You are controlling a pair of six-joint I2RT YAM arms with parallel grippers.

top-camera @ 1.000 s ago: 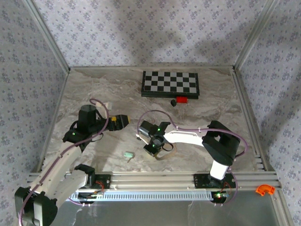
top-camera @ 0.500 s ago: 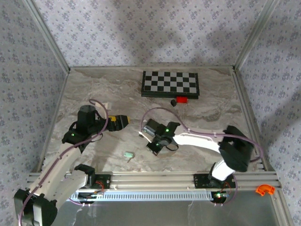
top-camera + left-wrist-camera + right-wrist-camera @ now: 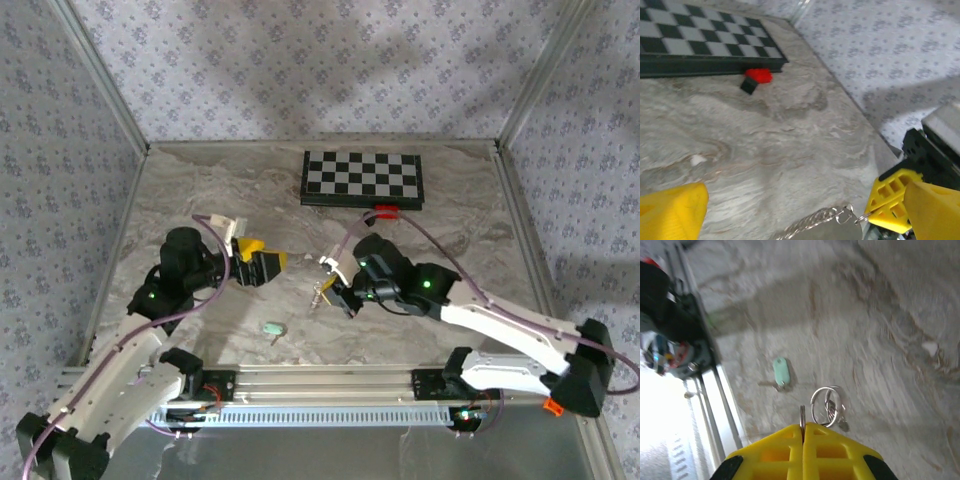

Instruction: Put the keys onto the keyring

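Right end effector (image 3: 803,427) pinched shut on keyring (image 3: 826,405), seemingly held clear of table (image 3: 450,220). Left end effector (image 3: 262,263) wide, empty. Key (image 3: 272,328) lies loose; threading not begun.

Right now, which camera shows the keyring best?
Right wrist: the keyring hangs close, rings clear, from the shut right pincer. Left wrist catches the keyring blurred at the bottom edge; top external, a tiny glint.
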